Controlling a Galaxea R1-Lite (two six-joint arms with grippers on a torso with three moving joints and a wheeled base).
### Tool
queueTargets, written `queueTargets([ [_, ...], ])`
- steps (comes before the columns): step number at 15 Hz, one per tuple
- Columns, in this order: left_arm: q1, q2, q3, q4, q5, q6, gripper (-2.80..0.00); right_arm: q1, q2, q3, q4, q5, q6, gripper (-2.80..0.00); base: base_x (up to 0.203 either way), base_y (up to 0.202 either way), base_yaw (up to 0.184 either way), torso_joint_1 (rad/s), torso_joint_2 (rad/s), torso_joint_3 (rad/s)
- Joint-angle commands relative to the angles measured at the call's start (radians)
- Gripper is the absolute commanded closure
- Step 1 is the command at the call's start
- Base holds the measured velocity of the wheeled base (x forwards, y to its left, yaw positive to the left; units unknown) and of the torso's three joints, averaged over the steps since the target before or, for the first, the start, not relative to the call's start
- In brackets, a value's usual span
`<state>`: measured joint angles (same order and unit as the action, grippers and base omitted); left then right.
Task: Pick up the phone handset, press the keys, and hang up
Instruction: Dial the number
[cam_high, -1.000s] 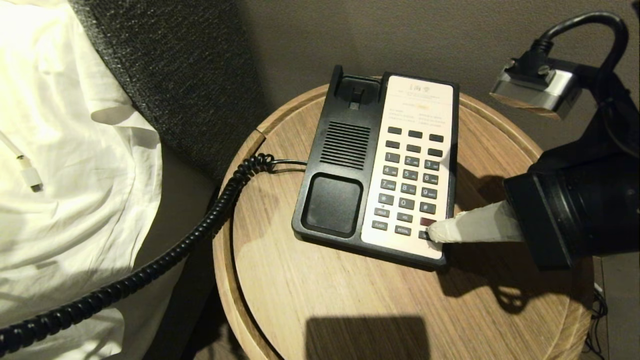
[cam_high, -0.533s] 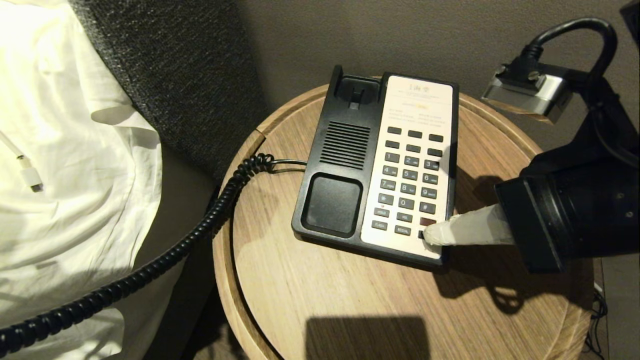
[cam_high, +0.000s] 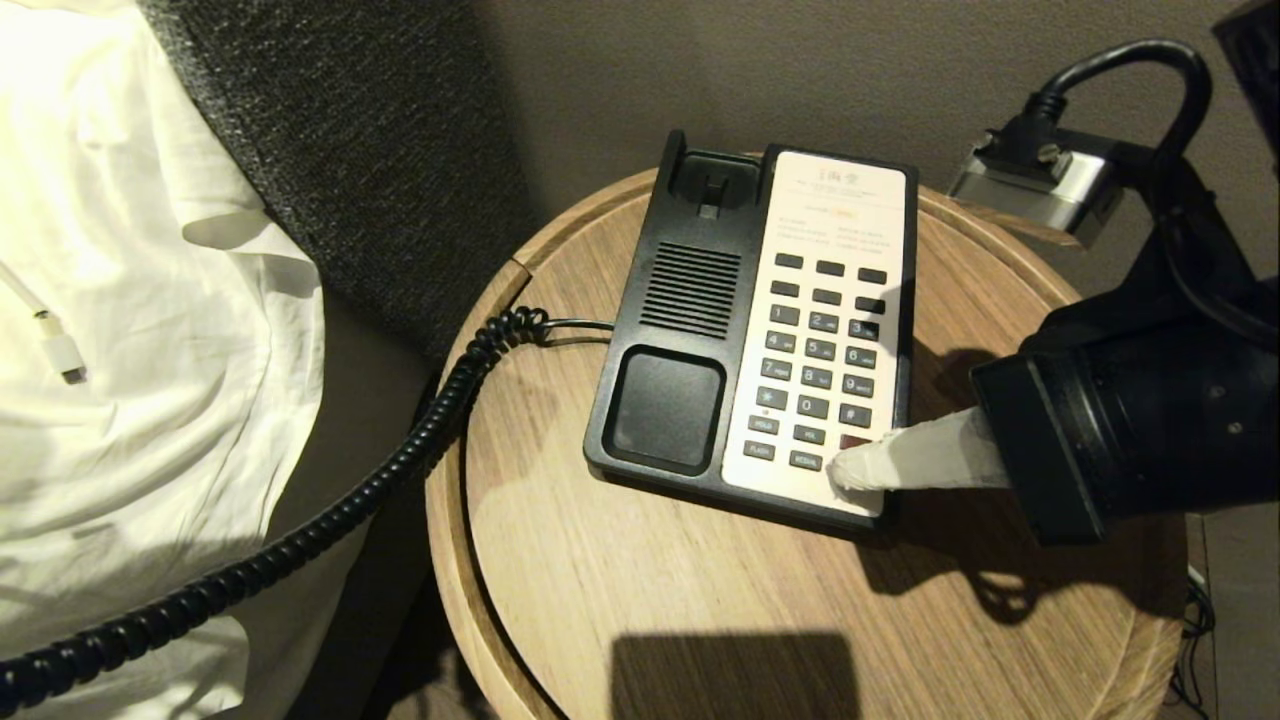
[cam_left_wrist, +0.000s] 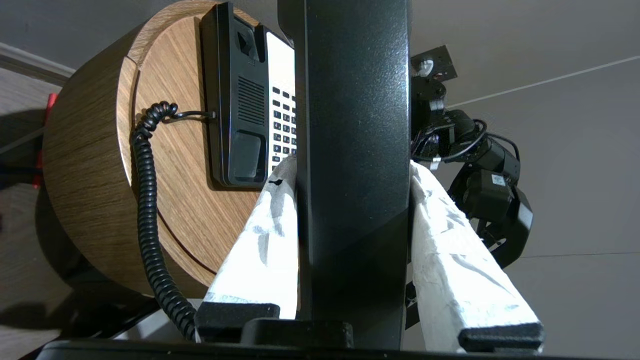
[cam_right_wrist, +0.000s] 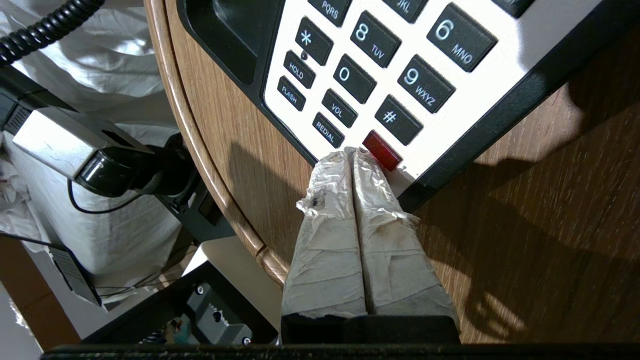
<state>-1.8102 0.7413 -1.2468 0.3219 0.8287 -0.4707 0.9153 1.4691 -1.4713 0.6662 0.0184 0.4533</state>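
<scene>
Right pincer, fingers together, touches the keys beside the red button; left pincer clamps the phone handset.

Right gripper, fingers pressed together, sits further left across the keys than before; tip beside the red button.

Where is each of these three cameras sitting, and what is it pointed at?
Head: high up, looking down at the round wooden table and black phone base; right gripper shows.
Left wrist: behind the left gripper, shut on the glossy black phone handset, facing the table.
Right wrist: behind its closed fingers, at the dark grey keys.
All share the phone.
</scene>
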Motion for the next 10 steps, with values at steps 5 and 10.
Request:
queueTargets([
  [5,0.000,0.002,0.000,0.002,0.006,-0.002,0.00,0.002,-0.072,0.000,0.029,0.003,0.010,0.00,0.000,0.000,0.000,0.000,0.00,0.000],
  [10,0.002,0.004,-0.006,0.002,0.010,-0.001,0.00,0.002,-0.118,0.007,0.052,0.000,0.012,0.00,0.000,0.000,0.000,0.000,0.00,0.000],
])
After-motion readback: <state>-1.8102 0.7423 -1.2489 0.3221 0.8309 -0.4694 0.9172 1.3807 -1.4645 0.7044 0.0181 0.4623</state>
